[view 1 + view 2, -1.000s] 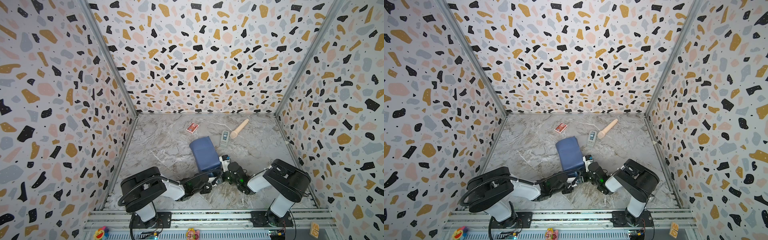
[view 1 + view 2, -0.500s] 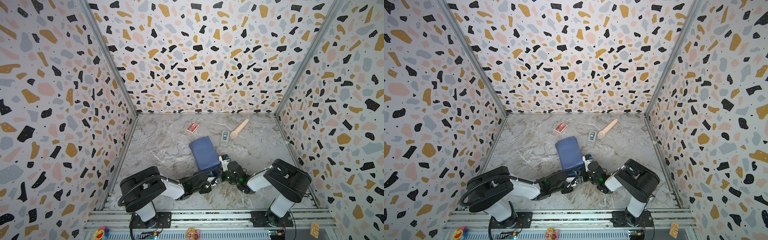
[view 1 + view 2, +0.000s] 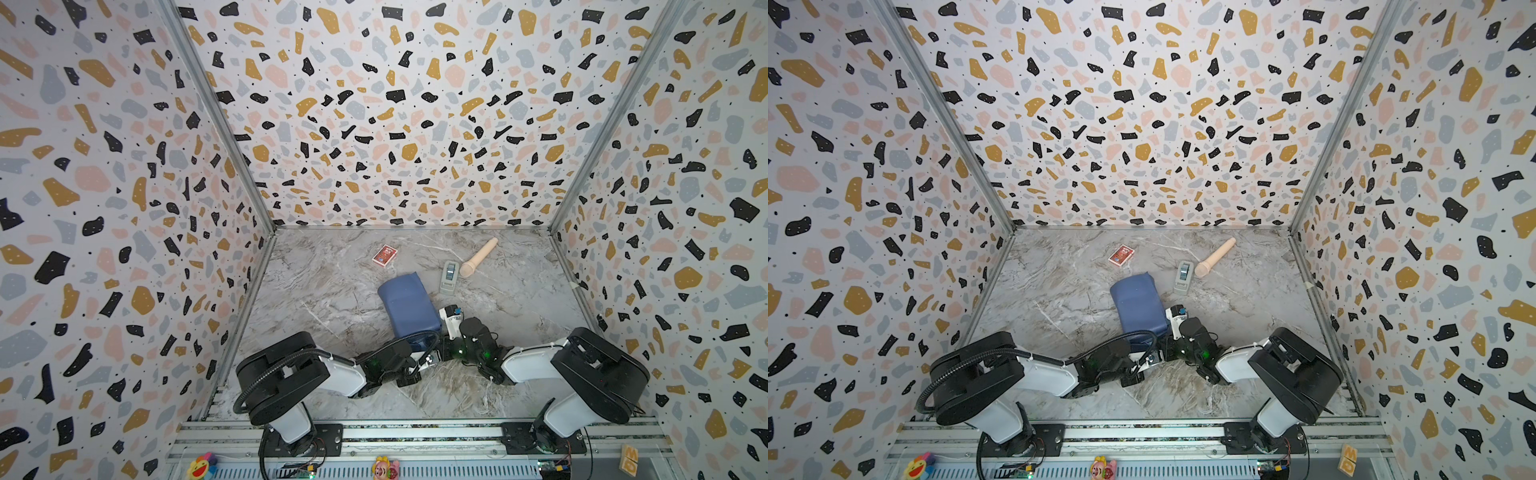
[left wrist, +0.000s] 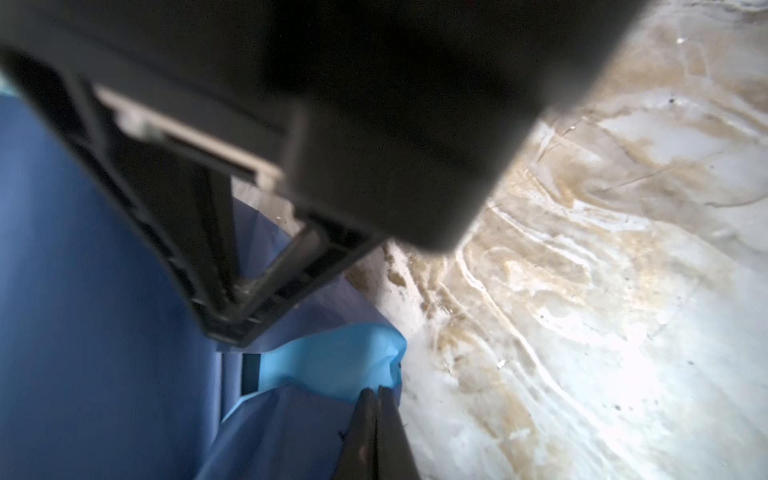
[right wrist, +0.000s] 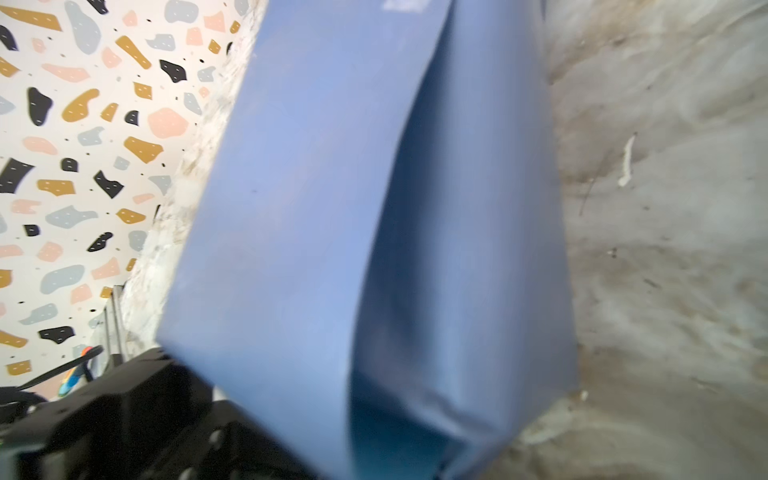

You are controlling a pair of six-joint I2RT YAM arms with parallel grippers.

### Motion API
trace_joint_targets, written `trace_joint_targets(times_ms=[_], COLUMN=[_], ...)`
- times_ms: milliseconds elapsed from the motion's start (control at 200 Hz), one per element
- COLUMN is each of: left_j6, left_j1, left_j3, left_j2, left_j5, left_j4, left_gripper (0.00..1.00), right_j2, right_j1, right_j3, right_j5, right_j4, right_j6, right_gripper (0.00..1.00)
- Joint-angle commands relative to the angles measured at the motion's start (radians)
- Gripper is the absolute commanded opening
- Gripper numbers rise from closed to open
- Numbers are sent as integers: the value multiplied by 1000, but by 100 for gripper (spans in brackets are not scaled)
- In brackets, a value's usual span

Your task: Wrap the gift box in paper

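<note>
The paper [image 3: 409,305] lies folded into a bundle near the middle of the table [image 3: 324,291], its length running front to back. Behind it, slightly left, lies a card pack [image 3: 384,254]. Behind it to the right is a small dispenser [image 3: 449,277], with a stick [image 3: 478,257] just beyond that, and the left tool [image 4: 376,399] and right tool [image 4: 228,311] meet at the bundle's near end.

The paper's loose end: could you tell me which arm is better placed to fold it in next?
Left, probably: the left gripper is shut on the loose light-blue flap of the paper, whereas the right gripper is opening and moving up from the already folded part.
</note>
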Motion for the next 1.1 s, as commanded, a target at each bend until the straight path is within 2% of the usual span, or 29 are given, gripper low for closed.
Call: trace_joint_targets(times_ms=[0,255,546,956,1091], left_j6=[-30,-64,-114,-175,-181], left_j1=[19,42,70,116,123], left_j3=[-20,-33,-47,-88,-90], left_j2=[-29,-50,-74,-120,-122], left_j5=[39,90,135,182,189], left_j4=[49,77,100,159,164], left_gripper=[0,0,0,0,0], right_j2=[-59,-167,-291,-124,-88], right_j1=[-5,-14,-18,36,79], right_j3=[-2,-70,-157,-143,-131], right_j5=[-20,-18,45,65,118], right_j4=[-43,-130,-229,-44,-5], right_j6=[4,-7,-6,41,-4], right_gripper=[11,12,14,13,17])
